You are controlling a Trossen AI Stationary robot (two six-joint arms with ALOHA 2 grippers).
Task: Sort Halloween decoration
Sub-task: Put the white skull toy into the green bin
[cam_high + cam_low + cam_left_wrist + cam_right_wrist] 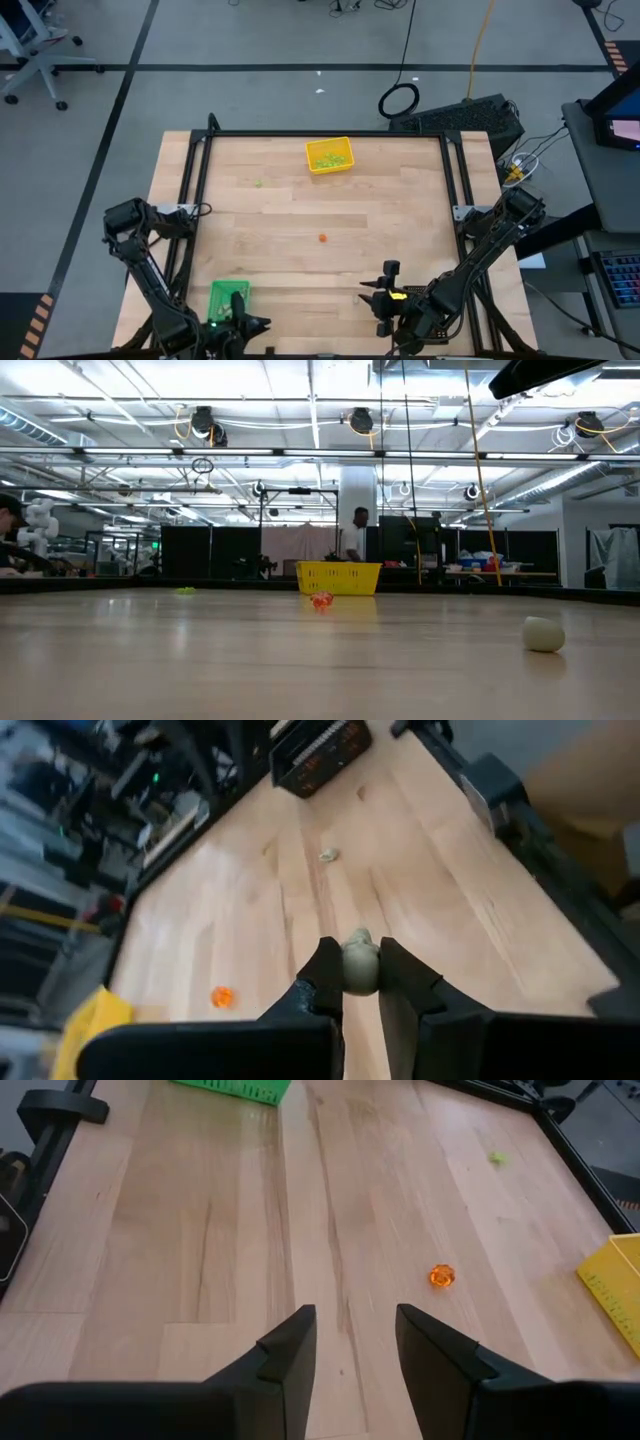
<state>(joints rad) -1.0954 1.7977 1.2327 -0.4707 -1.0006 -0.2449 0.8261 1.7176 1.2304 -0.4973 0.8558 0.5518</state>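
Holding a pale beige-grey piece between its fingers, the left gripper sits at the near left of the wooden table, beside the green tray.

Left to right: the gripped piece is small, rounded and dull, pinched narrow between the dark fingers. A light green piece lies alone on the boards, far left of centre. The yellow tray at the far edge holds a scatter of light green bits. An orange piece, glossy and faceted, rests mid-table, apart from everything. Another pale rounded piece shows in the low view, near the camera. The right gripper at the near right has its fingers parted, nothing between them, orange piece ahead.
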